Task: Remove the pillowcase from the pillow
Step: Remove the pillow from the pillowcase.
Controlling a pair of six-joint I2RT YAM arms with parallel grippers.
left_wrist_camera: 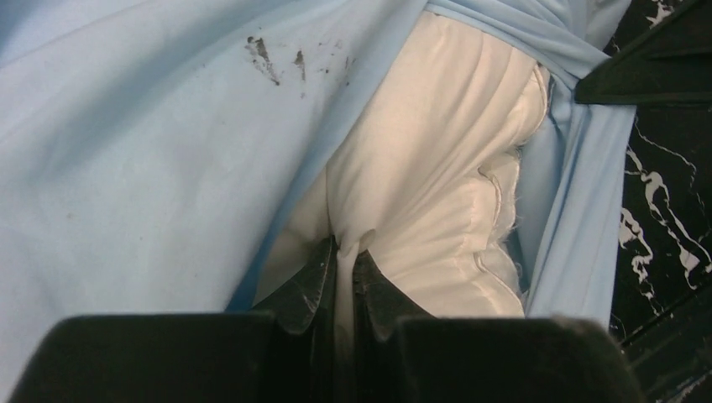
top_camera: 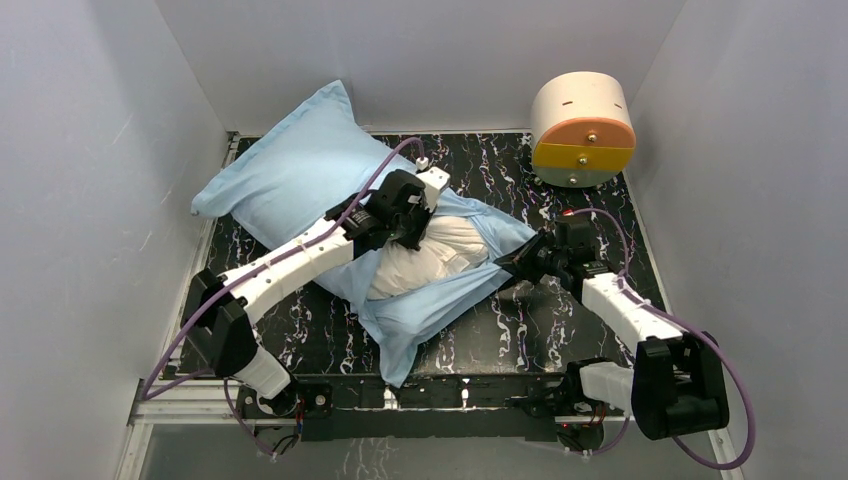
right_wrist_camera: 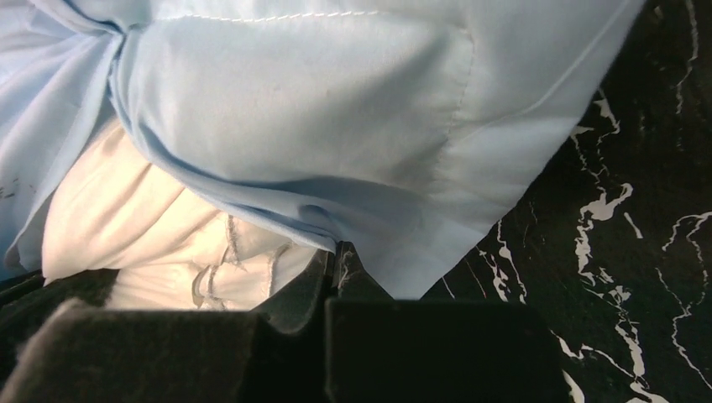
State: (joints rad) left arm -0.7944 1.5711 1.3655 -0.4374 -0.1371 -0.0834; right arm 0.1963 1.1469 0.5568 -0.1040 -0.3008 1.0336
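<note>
Left hand (left_wrist_camera: 344, 252) is pinched shut on a thin fold of the white pillow (left_wrist_camera: 437, 151), right at the mouth of the pillowcase (top_camera: 290, 170). Right hand (right_wrist_camera: 334, 256) is clamped narrow on the blue hem near its corner, low over the table (top_camera: 500, 170). One grip on each thing, so this looks like the set-up for pulling them apart.

The pillow lies diagonally across the table. Its near end is bare in the open mouth, and the rest is buried in blue, pointing to the back-left corner.

Now the risks. That left pinch holds only a small ridge of cloth, so a hard tug could let it slide free. The right grip sits close to the hem's edge and could slip off the same way. Most of the pillow is inside a snug cover. If the cloth binds, the whole bundle may drag across the table instead of separating. The blue cloth is bunched across the opening, and it could catch there.
</note>
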